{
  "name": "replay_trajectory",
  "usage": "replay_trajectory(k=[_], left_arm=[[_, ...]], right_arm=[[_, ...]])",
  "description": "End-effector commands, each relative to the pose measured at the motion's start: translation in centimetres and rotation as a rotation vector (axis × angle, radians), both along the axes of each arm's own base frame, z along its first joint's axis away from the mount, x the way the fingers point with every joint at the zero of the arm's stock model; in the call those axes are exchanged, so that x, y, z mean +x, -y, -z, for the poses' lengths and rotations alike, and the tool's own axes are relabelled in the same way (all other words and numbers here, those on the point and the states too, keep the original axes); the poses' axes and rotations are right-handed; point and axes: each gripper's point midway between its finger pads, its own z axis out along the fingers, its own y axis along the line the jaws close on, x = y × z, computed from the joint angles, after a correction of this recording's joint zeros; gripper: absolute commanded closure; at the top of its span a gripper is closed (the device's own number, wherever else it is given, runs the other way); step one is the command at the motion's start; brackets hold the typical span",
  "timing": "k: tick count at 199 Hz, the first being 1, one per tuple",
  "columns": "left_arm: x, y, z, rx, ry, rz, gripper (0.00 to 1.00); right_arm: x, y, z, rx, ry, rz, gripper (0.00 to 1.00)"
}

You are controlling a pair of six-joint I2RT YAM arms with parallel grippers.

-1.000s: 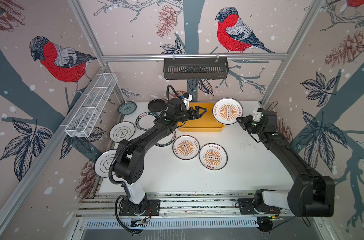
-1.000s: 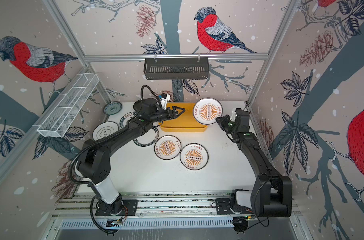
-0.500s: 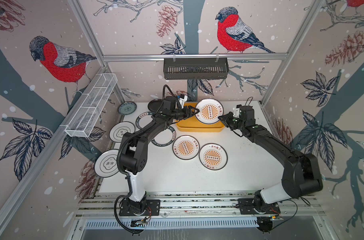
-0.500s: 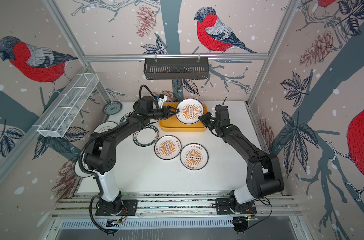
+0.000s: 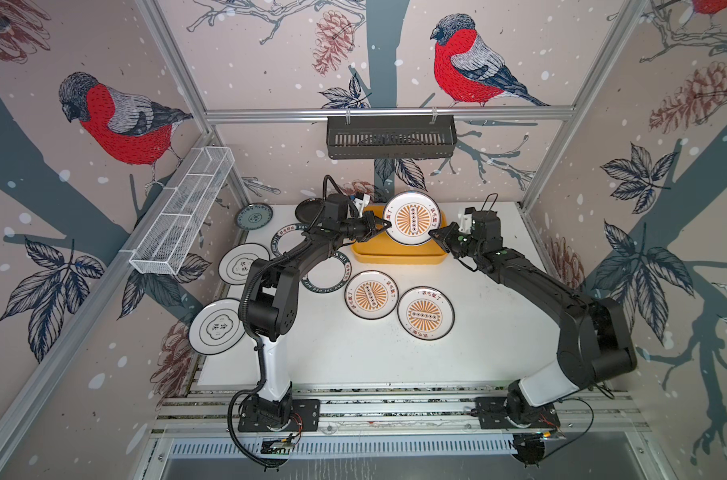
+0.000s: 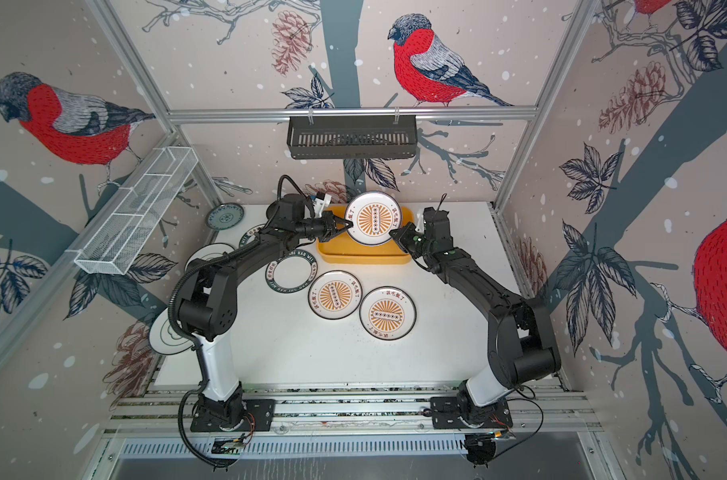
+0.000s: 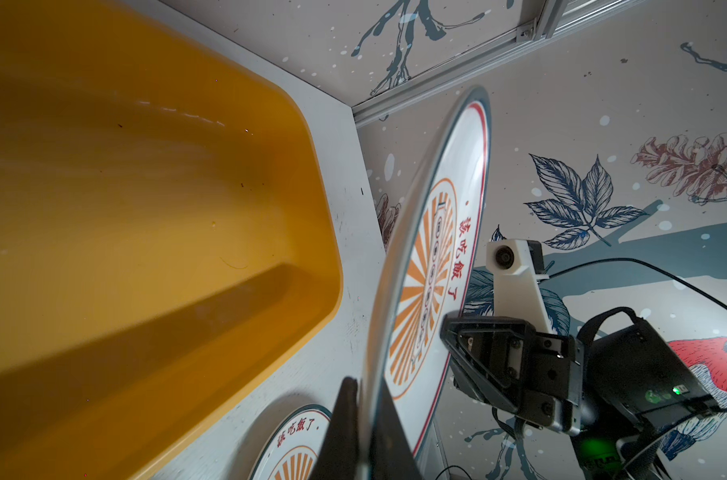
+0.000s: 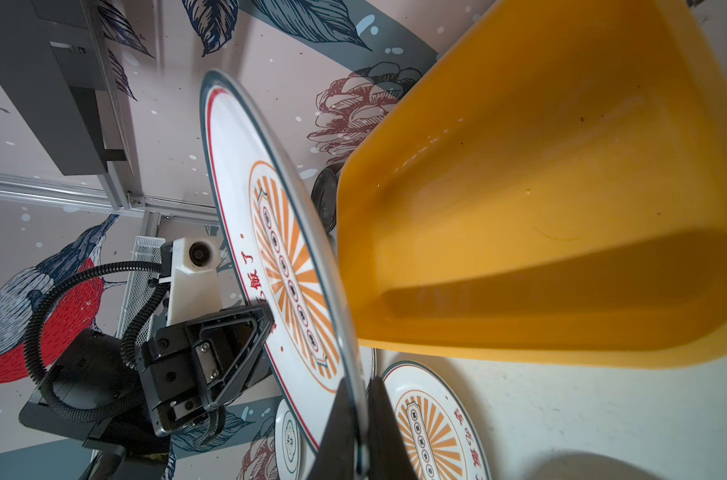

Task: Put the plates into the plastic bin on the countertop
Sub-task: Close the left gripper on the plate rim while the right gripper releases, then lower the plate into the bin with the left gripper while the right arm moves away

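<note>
Grip is double: the left hand point(image 5: 383, 225) is closed on one edge of a raised sunburst plate point(image 5: 413, 218), and the right hand point(image 5: 435, 235) is closed on the opposite edge. Each wrist view shows the rim pinched thinly between two fingertips, with the opposing hand across the plate face. The plate hangs tilted above the yellow plastic bin point(image 5: 395, 261), at upper centre of both top views. The bin floor shows bare in both wrist views.

With two rigid arms on one stiff plate, any mismatch in their motion probably strains the rim and can pull it out of one pinch. If one hand opens while the remaining pinch is shallow, the plate likely pivots and strikes the bin wall edge-first. An off-centre release may leave it leaning on the rim. A second sunburst plate point(image 5: 370, 295) and a third sunburst plate point(image 5: 425, 313) lie on the surface point(image 5: 499, 332), lower in the frame than the bin.
</note>
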Motion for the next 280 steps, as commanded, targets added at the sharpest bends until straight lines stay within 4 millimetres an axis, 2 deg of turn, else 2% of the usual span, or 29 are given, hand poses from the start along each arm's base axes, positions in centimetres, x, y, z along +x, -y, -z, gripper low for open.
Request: replay_trajectory(k=[1, 7, 12, 14, 40, 83, 110, 116, 119, 122, 134, 194, 229, 280], left_arm=[[0.2, 0.4, -1.3, -0.033, 0.086, 0.043, 1.0], [0.4, 0.4, -1.3, -0.031, 0.083, 0.038, 1.0], [0.6, 0.3, -1.1, -0.027, 0.076, 0.031, 1.0], [0.6, 0.3, -1.0, -0.024, 0.074, 0.028, 1.0], [2.0, -0.5, 0.4, 0.015, 0.031, -0.029, 1.0], [4.5, -1.3, 4.0, 0.094, -0.08, -0.088, 1.0], [6.1, -1.3, 6.3, 0.165, -0.126, -0.105, 1.0], [6.4, -1.4, 6.7, 0.177, -0.135, -0.108, 1.0], [6.6, -1.4, 7.0, 0.183, -0.138, -0.109, 1.0], [6.7, -1.4, 7.0, 0.189, -0.142, -0.111, 1.0], [7.2, -1.4, 8.0, 0.212, -0.161, -0.111, 1.0], [7.7, -2.0, 12.1, 0.335, -0.241, -0.106, 1.0], [7.9, -2.0, 14.1, 0.364, -0.276, -0.095, 1.0], [8.6, -2.5, 16.1, 0.414, -0.296, -0.118, 1.0]], right_arm=[[0.7, 0.3, 0.0, 0.002, 0.008, 0.031, 0.71], [0.8, 0.5, 0.0, -0.001, 0.011, 0.036, 0.5], [0.9, 0.6, 0.0, -0.004, 0.016, 0.04, 0.42], [0.9, 0.7, -0.1, -0.008, 0.021, 0.044, 0.36], [1.2, 2.7, -0.8, -0.06, 0.056, 0.114, 0.0], [0.3, 8.2, -3.8, -0.194, 0.152, 0.301, 0.0], [-1.4, 11.6, -6.6, -0.305, 0.232, 0.435, 0.0], [-1.6, 12.1, -6.3, -0.328, 0.229, 0.454, 0.0], [-2.1, 12.5, -7.4, -0.326, 0.255, 0.468, 0.0], [-2.4, 12.8, -7.7, -0.332, 0.264, 0.48, 0.0], [-3.2, 13.7, -8.1, -0.355, 0.277, 0.513, 0.0], [-5.9, 16.1, -7.2, -0.387, 0.253, 0.603, 0.0], [-6.0, 16.3, -6.5, -0.4, 0.234, 0.607, 0.0], [-5.8, 15.9, -4.1, -0.422, 0.203, 0.578, 0.0]])
